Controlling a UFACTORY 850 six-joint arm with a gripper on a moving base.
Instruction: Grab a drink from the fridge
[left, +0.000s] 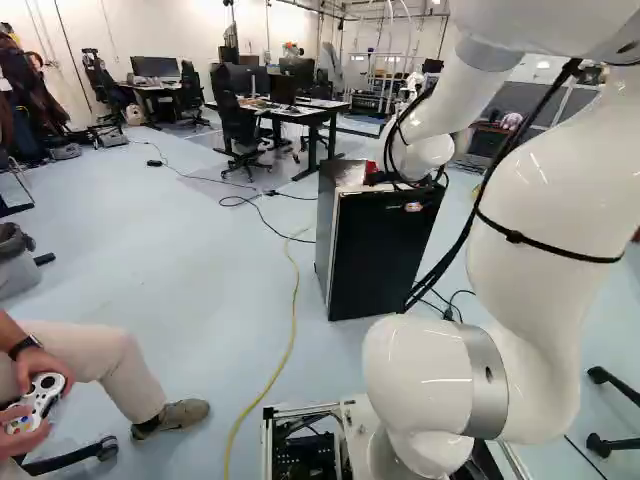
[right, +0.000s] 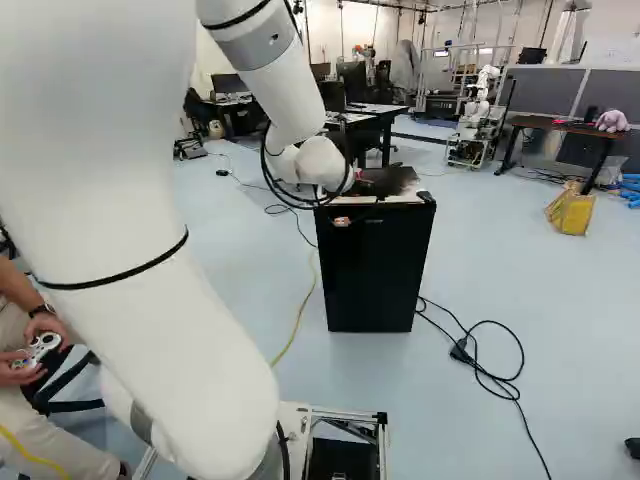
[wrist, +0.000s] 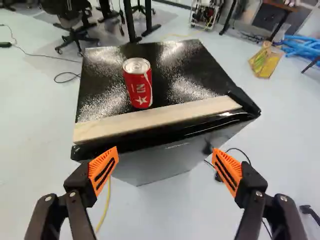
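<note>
Red and shiny, a metal drink can with a white star (wrist: 137, 83) stands up on the black box-shaped fridge (wrist: 187, 57), near its front edge, closer to the left front corner. The black gripper with orange pads (wrist: 165, 150) is wide open. It should clear the flat, pale wooden strip (wrist: 165, 116), go around the can's middle, then squeeze gently.

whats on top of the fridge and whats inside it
On top, a red can stands upright behind a pale strip along the front edge. The fridge is closed, so its inside is hidden.
</note>
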